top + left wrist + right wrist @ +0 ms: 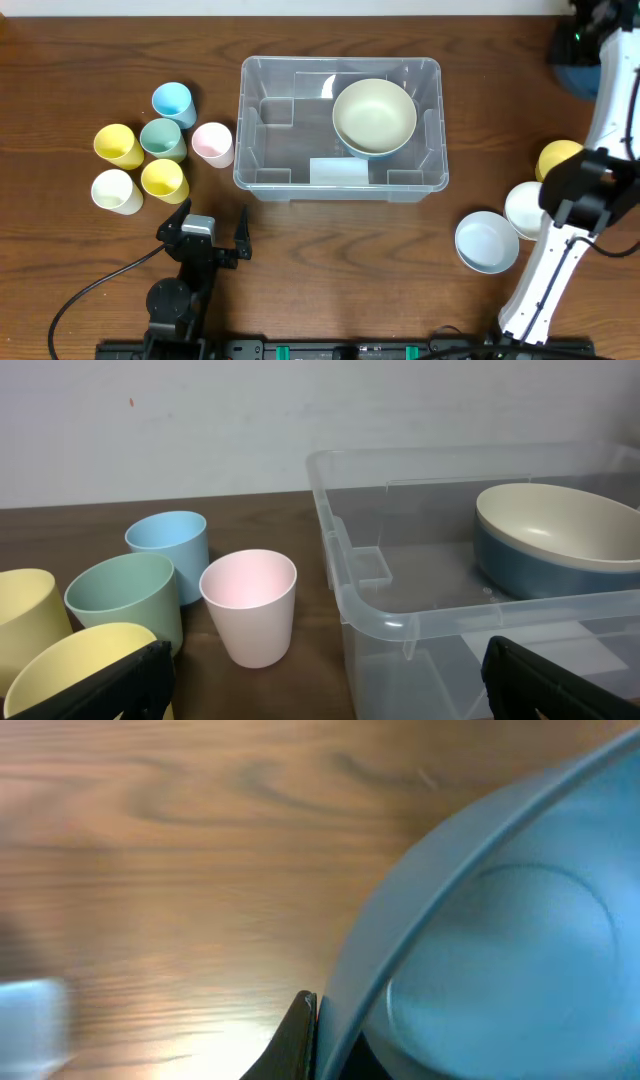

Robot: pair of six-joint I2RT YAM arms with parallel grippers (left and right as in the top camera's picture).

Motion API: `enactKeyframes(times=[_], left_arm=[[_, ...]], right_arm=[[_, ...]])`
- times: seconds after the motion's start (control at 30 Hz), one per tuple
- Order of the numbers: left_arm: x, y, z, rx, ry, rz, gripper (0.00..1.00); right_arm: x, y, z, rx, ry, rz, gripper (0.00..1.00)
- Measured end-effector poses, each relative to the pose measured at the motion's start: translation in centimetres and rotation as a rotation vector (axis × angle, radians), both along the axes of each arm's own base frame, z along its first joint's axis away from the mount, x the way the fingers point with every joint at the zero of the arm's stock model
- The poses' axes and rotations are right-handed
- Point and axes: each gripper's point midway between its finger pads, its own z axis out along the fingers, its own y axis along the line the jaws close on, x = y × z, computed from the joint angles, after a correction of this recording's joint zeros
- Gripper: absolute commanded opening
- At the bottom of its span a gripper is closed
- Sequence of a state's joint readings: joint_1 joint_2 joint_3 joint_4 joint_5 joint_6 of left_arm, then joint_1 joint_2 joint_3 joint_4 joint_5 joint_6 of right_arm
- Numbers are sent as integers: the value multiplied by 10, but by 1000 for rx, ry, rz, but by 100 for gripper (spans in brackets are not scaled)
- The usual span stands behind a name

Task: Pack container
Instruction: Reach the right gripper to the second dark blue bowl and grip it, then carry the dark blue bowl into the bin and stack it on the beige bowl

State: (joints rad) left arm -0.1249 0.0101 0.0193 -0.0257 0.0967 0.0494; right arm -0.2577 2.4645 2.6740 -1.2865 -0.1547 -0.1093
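container (300, 62): in the middle of the bench (60, 60), open at top, between the cups on its left and the loose bowls on its right.
stacked bowls (374, 116): cream one nested in a blue one, inside the container at its far right part; rest of the floor bare.
cups: six, upright, clustered left of the container, all outside it; pink cup (212, 143) just beside its wall.
loose bowls: pale blue bowl (487, 242) and white bowl (525, 208), close together near the right arm.
left end effector (205, 225): spread wide, holding nothing, near the front edge, apart from the cups.
right end effector (322, 1042): pressed close to a bluish bowl rim, one dark finger on each side of it; clamped on the rim.
risk, bowl: possible slip or tilt on lifting if the hold on the thin rim is shallow.
risk, container: likely catch on the near wall if carried too low; light bin may slide.
risk, cups: pink cup easy to tip if approached from the side.
hidden: right fingertips covered by the arm from above; yellow object (558, 158) and dark object (575, 75) partly covered, kind unclear.
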Motion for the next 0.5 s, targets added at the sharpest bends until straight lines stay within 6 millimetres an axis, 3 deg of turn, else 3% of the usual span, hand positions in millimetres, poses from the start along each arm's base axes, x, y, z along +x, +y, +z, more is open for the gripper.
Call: enactKeyframes(times=[0.13, 0.27, 0.4, 0.5], left_arm=[[0, 0, 0, 0, 0, 0, 98], [0, 0, 0, 0, 0, 0, 98], [0, 0, 0, 0, 0, 0, 98], [0, 0, 0, 0, 0, 0, 98]], right_arm=[[1, 68, 30, 46, -35, 124, 1], [-7, 152, 57, 71, -65, 275, 1], [-27, 232, 77, 79, -86, 426, 1], [-45, 276, 82, 79, -77, 510, 1]])
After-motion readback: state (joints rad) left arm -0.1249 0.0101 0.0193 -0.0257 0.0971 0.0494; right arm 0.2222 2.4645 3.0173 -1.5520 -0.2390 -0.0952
